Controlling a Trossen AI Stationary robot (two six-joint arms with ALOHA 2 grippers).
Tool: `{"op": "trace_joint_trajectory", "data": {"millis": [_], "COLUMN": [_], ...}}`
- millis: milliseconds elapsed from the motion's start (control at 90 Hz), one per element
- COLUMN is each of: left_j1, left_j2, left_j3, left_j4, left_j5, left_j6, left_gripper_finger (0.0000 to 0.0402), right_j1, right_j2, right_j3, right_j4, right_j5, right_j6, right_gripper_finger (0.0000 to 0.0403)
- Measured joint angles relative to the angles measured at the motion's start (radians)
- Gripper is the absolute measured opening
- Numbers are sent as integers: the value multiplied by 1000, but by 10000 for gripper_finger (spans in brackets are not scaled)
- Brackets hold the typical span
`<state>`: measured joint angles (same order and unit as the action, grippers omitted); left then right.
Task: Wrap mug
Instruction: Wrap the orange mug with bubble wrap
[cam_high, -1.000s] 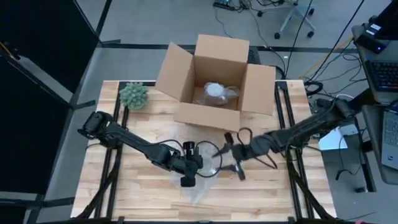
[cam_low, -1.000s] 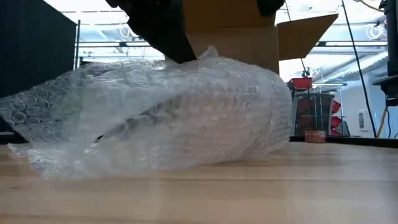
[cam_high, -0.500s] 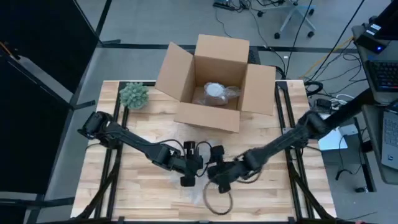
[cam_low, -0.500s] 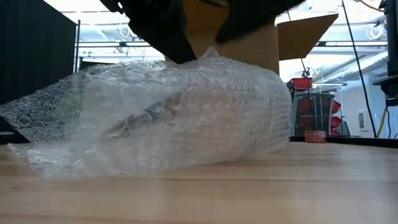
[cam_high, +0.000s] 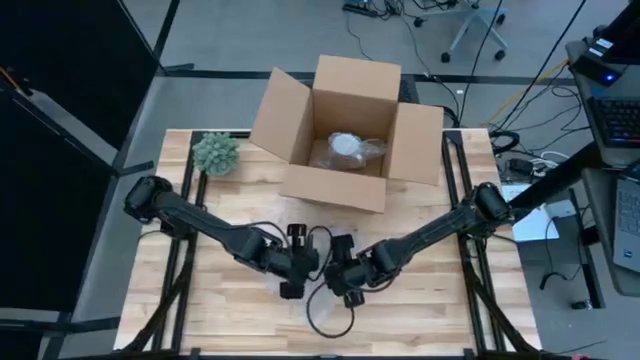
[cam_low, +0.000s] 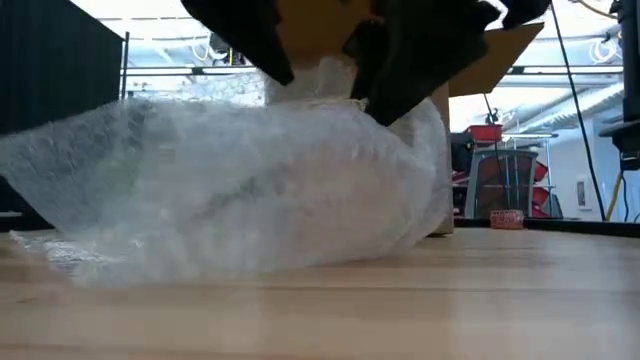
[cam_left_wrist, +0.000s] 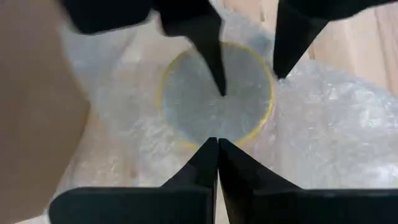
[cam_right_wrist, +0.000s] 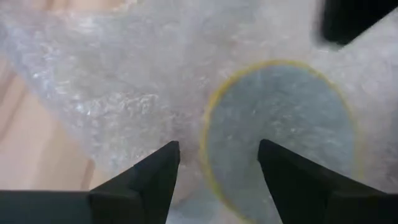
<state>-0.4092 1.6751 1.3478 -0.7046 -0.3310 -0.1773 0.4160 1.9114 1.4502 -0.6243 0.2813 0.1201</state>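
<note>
At the back left corner of the wooden desk (cam_high: 200, 300) a small green plant (cam_high: 215, 153) is seen from above. Toward the desk's middle front, the left end effector (cam_high: 292, 289) is lowered onto a sheet of bubble wrap (cam_low: 230, 190); in its own wrist view its two dark fingers (cam_left_wrist: 205, 168) are pressed together at the tips, and whether any wrap is pinched between them cannot be told. Just beside it, the right end effector (cam_high: 347, 288) is lowered onto the same bundle, and in the right wrist view its fingers (cam_right_wrist: 155, 171) are held apart, straddling the wrap. Under the wrap, the mug (cam_right_wrist: 280, 130) is visible through the plastic as a grey round with a yellow rim, and it is also seen in the left wrist view (cam_left_wrist: 217, 93), lying between the two end effectors. In the low view the wrap is heaped in a wide mound on the desk, with both dark arms coming down into its top. Behind the bundle, at the back middle of the desk, an open cardboard box (cam_high: 345, 130) is placed, and a pale object in clear wrapping (cam_high: 348, 146) is held inside it.
</note>
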Motion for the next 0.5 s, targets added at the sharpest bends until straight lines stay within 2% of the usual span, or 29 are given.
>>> {"op": "trace_joint_trajectory", "data": {"millis": [167,311,500], "left_j1": [-33,-55,-64], "left_j2": [-91,-156,-198], "left_j3": [-5,-47,-202], "left_j4": [-147,-202,-83], "left_j5": [-47,-112,-116], "left_j6": [-47,-99,-131], "left_gripper_finger": [0,0,0], "right_j1": [-4,-5,-10], "right_j2": [7,29,57], "right_j3": [-20,-35,-34], "right_j4": [62,101,123], "right_j5": [-21,-24,-65], "right_j6": [4,4,14], "right_gripper_finger": [209,209,209]}}
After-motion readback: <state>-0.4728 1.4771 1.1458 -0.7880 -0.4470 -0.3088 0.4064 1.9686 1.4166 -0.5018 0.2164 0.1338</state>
